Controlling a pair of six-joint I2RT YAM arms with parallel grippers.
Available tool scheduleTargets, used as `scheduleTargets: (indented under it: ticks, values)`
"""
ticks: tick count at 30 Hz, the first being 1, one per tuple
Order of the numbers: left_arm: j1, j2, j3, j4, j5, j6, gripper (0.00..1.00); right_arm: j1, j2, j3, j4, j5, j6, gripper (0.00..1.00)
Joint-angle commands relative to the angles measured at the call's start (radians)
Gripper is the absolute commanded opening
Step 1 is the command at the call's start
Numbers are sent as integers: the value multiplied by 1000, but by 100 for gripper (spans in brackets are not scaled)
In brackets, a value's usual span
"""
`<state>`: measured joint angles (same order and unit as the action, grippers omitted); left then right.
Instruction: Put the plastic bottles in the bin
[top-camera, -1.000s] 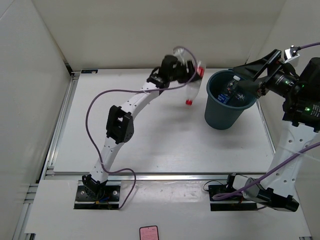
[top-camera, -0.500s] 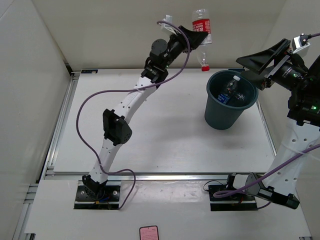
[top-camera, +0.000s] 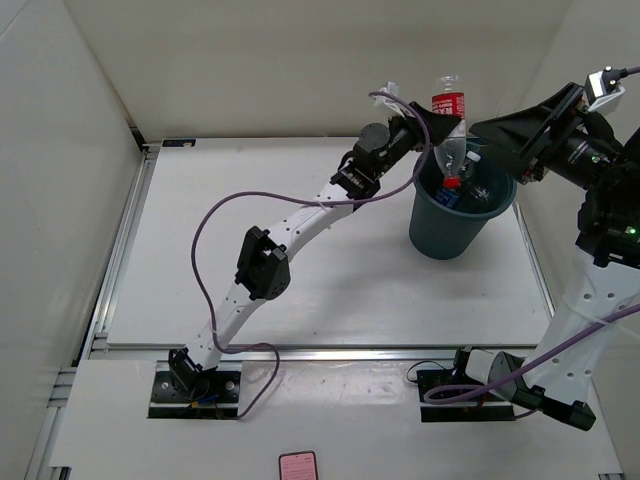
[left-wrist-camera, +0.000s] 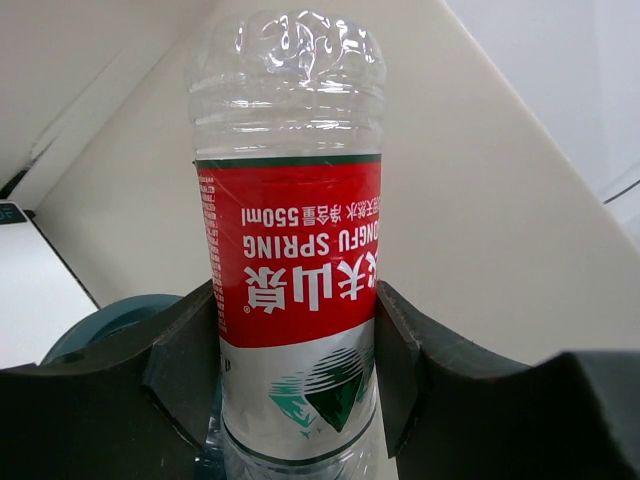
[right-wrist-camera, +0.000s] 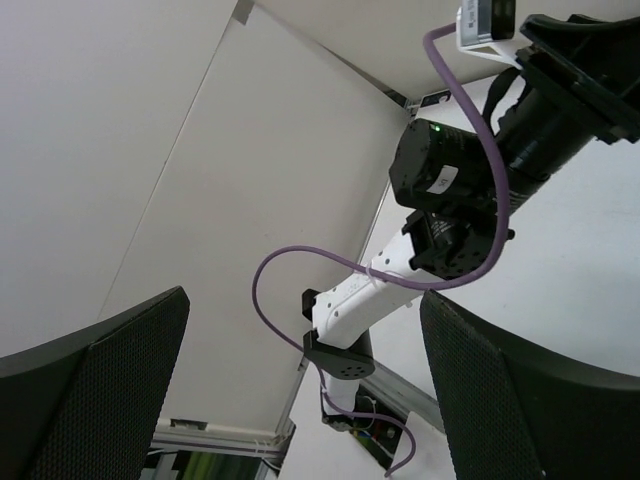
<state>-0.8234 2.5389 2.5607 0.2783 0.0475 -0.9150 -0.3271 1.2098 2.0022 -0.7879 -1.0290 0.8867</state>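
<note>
Red-labelled bottle (top-camera: 449, 101) hangs upside down over the bin (top-camera: 440, 232), its long axis near vertical and its red cap pointing down at the opening. The left gripper (top-camera: 437, 128) pinches its labelled middle. The bin stands at the far right of the white table (top-camera: 300, 200), with cream walls close behind and beside it. The right gripper (top-camera: 497, 140) hovers with its jaws spread wide, just right of the rim.

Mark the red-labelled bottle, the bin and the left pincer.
red-labelled bottle (left-wrist-camera: 295, 240): left wrist view, on the red label.
bin (top-camera: 445, 232): top external view, on the outer wall.
left pincer (left-wrist-camera: 295, 310): left wrist view, midway between its fingertips, where they clamp the bottle.
</note>
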Motion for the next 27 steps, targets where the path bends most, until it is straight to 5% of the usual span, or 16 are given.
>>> scheduleTargets:
  ticks: [1,8,17,20,27]
  values:
    - [-40,-20,9,22,-32,85,65,-4,-10,35,0,-45,-17,100]
    - [-95,-20,-31,-95,-9,339,100,-4,-10,26,9,-54,-8,100]
    - [-95,-231,-161,-178,-93,563,100,-4,-19,-16,-16,30,-26,100]
    - [-95,-414,-317,-201,-185,642,100,-4,-19,13,-190,199,-98,100]
    - [-95,-892,-768,-336,-418,770,100,-4,43,-34,-275,285,-121,100]
